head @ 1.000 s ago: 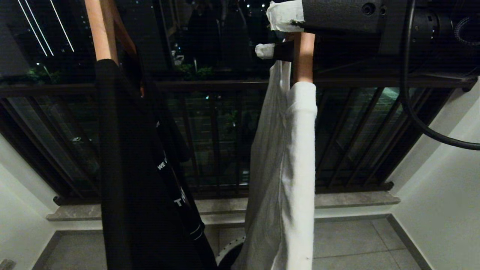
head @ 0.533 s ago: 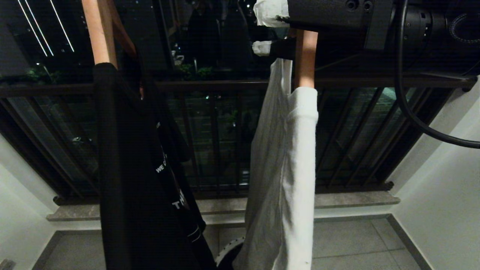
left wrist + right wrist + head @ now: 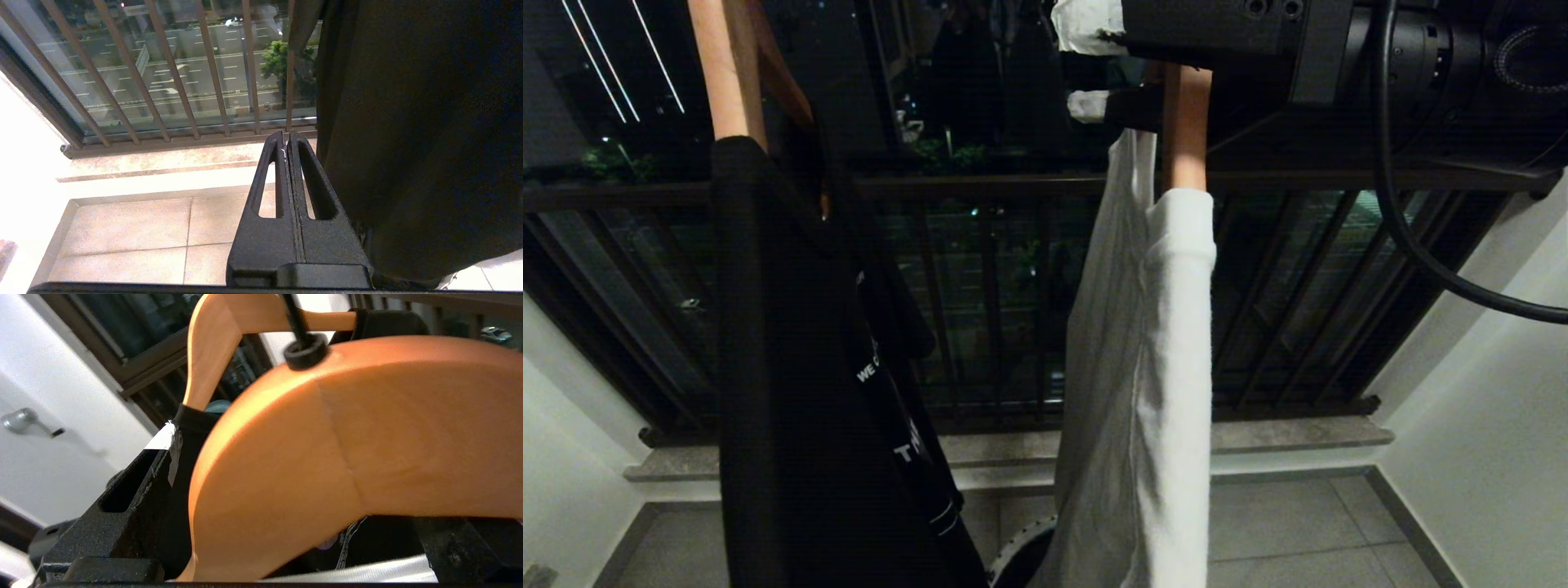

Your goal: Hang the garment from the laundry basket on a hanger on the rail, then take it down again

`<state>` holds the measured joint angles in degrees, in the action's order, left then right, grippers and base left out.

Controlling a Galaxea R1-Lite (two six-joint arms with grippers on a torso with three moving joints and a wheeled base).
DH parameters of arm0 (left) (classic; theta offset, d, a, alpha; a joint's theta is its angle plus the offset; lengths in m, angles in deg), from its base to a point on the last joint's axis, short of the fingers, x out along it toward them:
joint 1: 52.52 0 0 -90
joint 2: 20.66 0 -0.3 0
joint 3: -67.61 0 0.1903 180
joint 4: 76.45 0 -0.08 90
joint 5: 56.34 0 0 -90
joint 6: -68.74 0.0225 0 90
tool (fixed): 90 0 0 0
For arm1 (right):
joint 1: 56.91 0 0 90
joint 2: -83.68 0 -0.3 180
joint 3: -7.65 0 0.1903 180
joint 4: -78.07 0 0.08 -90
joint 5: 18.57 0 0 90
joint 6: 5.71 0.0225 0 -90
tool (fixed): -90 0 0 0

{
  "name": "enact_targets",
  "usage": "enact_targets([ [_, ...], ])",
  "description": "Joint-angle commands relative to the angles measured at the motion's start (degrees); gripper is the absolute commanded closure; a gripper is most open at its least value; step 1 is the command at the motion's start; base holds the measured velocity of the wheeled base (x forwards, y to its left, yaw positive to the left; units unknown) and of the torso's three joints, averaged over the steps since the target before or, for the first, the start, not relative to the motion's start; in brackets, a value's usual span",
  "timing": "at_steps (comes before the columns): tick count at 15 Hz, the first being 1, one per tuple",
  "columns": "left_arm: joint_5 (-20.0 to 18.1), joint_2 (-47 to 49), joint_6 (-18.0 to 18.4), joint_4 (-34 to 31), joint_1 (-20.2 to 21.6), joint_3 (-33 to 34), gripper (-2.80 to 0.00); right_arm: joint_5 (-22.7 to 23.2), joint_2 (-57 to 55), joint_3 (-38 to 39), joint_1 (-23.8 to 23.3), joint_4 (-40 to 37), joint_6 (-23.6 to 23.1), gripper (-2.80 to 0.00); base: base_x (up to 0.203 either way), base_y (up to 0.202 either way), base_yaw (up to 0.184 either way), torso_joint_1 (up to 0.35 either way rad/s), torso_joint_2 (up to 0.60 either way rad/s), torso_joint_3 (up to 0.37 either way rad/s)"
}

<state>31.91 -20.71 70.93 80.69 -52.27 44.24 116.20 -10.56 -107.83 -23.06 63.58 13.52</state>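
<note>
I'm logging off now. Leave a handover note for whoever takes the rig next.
Right gripper: up at the rail, jaws wide open astride the wooden hanger carrying the white garment; not clamped.
Left gripper: shut, empty, parked low beside the black garment, which hangs on its own hanger.
Laundry basket: on the floor behind the clothes, only a sliver visible.
Done: white garment hung.
Left: grip its hanger and take it down.

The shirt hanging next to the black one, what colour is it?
White. The shirt on the wooden hanger shows best in the head view.
</note>
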Motion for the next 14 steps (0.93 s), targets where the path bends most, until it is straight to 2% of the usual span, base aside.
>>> enact_targets([
  [1, 0.0, 0.0, 0.0, 0.0, 0.0, 0.2, 0.0, -0.9, 0.2, -0.1, 0.8, 0.1, 0.1, -2.8, 0.0, 0.0, 0.0, 0.0, 0.0, 0.0],
  [5, 0.0, 0.0, 0.0, 0.0, 0.0, 0.2, 0.0, -2.4, 0.1, 0.1, 1.4, 0.1, 0.1, -2.8, 0.0, 0.0, 0.0, 0.0, 0.0, 0.0],
  [6, 0.0, 0.0, 0.0, 0.0, 0.0, 0.2, 0.0, -2.4, 0.1, 0.0, 1.5, 0.1, 0.1, 0.0, 0.0, 0.0, 0.0, 0.0, 0.0, 0.0],
  [14, 0.0, 0.0, 0.0, 0.0, 0.0, 0.2, 0.0, -2.5, 0.4, 0.1, 1.6, 0.0, 0.1, 0.0, 0.0, 0.0, 0.0, 0.0, 0.0, 0.0],
])
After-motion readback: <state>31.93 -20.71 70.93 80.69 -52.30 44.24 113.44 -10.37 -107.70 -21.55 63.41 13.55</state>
